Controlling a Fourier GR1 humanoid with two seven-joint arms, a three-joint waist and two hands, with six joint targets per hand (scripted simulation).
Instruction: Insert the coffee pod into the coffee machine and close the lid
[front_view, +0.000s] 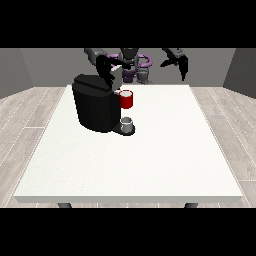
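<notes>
Looking from big to small, I see the white table (150, 165) first, then the black coffee machine (95, 107), which looks heavy and stiff and should not slide. My hand at the view's left (105, 67) hangs over its lid (92, 82) (I cannot tell how its fingers lie). My hand at the view's right (177, 60) hangs in the air with its fingers pointing down, holding nothing. I cannot see the coffee pod anywhere. It is likely light and easy to crush, so I would pinch its sides.

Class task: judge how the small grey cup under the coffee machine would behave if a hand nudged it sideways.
The cup looks small and squat, so it would probably slide rather than tip. It sits on the machine's low tray, so it could catch or topple at the edge. It is likely light.
</notes>
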